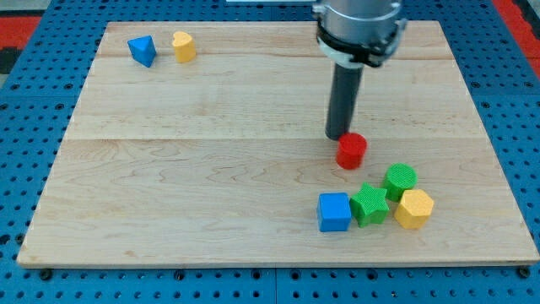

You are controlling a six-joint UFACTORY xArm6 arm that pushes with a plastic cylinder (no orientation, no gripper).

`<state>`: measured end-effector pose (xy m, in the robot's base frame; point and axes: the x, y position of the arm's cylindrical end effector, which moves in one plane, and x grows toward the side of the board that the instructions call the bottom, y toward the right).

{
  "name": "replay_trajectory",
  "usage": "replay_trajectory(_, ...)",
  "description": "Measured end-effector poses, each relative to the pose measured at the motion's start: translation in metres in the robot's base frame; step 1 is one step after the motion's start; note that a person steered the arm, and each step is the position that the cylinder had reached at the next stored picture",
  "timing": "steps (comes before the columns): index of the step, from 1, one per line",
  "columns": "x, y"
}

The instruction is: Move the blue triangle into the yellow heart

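Observation:
The blue triangle [143, 50] sits near the view's top left corner of the wooden board [194, 169]. The yellow heart [184, 46] stands just to its right, a small gap apart. My tip [340, 137] is far off to the right, near the board's middle right, touching or almost touching the top edge of a red cylinder [351, 151]. The rod runs straight up from there to the arm's grey wrist [359, 25] at the view's top.
A cluster lies at the view's bottom right: a blue cube [334, 212], a green star [369, 205], a green cylinder [401, 178] and a yellow hexagon [413, 209]. The board lies on a blue perforated table [25, 127].

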<state>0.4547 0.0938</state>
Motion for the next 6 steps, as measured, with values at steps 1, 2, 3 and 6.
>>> replay_trajectory(1,0.007,-0.009)
replay_trajectory(2,-0.012,-0.127)
replay_trajectory(3,-0.03,-0.232)
replay_trajectory(6,-0.179,-0.373)
